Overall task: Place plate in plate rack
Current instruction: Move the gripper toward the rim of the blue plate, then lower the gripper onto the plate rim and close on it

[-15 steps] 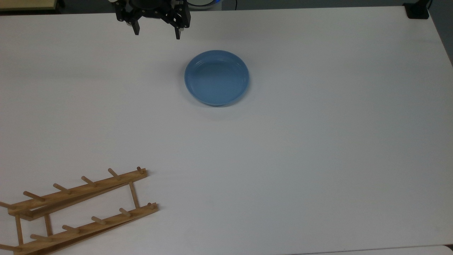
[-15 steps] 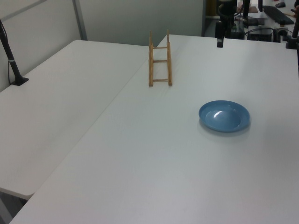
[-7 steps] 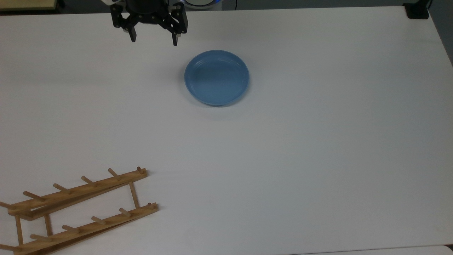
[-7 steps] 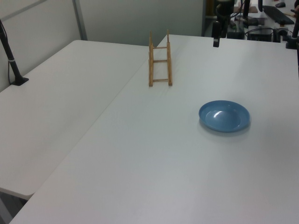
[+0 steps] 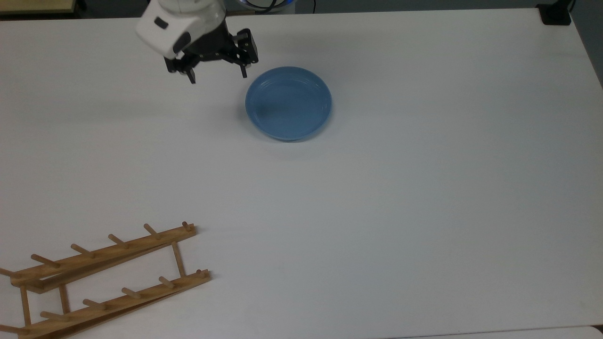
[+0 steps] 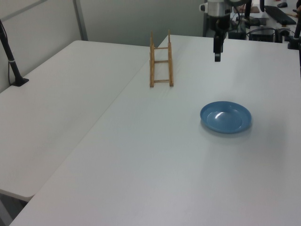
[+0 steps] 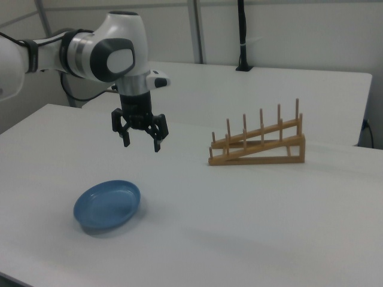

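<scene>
Plate [image 5: 288, 103] flat mid-table [image 5: 377, 212], bare room all round; gripper [image 5: 217, 74] above, fingers wide; plate rack [image 5: 108, 278] at top view's lower-left edge.

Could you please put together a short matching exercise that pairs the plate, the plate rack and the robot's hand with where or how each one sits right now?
Things:
1. plate
2. plate rack
3. hand

States:
A. open, in the air above the table, holding nothing
B. lying flat on the white table, nothing in it
C. standing on the table with its pegs pointing up, no dish in it

Pairs: 1-B, 2-C, 3-A
</scene>
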{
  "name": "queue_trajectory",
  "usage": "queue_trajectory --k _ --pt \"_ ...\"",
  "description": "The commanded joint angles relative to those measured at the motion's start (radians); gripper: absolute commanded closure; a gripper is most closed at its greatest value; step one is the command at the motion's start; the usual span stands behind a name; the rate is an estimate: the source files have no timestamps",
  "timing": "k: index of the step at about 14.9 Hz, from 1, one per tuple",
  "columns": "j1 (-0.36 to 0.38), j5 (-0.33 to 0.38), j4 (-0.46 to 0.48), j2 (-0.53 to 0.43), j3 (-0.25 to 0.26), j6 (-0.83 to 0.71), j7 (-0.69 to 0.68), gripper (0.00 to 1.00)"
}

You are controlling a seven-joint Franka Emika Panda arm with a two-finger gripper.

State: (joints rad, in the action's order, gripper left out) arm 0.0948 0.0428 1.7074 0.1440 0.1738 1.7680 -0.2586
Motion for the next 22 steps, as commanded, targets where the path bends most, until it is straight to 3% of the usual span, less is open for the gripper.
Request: queue_trajectory --k 1,9,15,19,21,22 --pt "-0.007 0.063 0.009 0.051 -0.002 -0.008 -0.093 0.0" --pt "0.011 0.054 -0.014 0.204 -0.002 0.05 -0.16 0.03" --pt "0.062 0.026 -0.008 0.287 -0.013 0.085 -0.149 0.22" --pt "0.088 -0.012 -0.005 0.318 -0.014 0.087 -0.155 0.4" --pt "0.092 -0.035 0.006 0.319 -0.017 0.088 -0.168 0.61" --pt "0.092 -0.038 0.008 0.319 -0.019 0.091 -0.191 0.77"
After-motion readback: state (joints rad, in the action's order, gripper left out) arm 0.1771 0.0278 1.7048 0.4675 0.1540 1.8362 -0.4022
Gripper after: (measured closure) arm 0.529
